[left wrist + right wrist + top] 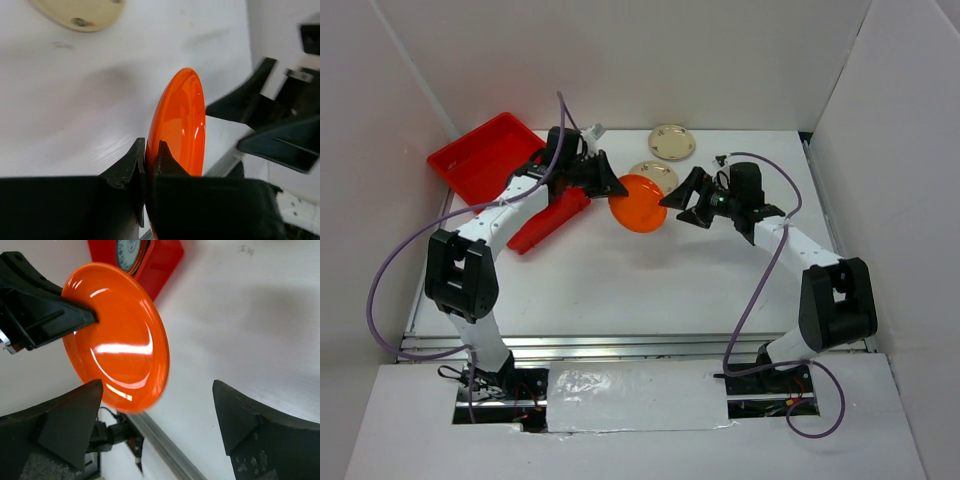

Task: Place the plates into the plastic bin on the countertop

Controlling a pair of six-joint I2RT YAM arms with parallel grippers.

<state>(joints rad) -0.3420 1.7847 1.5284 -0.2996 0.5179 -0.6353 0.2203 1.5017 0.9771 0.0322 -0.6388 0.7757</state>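
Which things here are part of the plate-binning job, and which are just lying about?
Job: orange plate, pinched by left gripper; right gripper, open; far beige plate; near beige plate; red bin.
Lying about: nothing that I can see.

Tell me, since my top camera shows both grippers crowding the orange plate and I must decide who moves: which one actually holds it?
Observer: The left gripper. Its wrist camera shows both fingers pinching the rim of the orange plate, which stands on edge, clear of the table.
Operator: Is the right one gripping too?
Observer: No. Its wrist camera shows the right gripper with fingers spread wide and the plate out ahead of them, not clamped.
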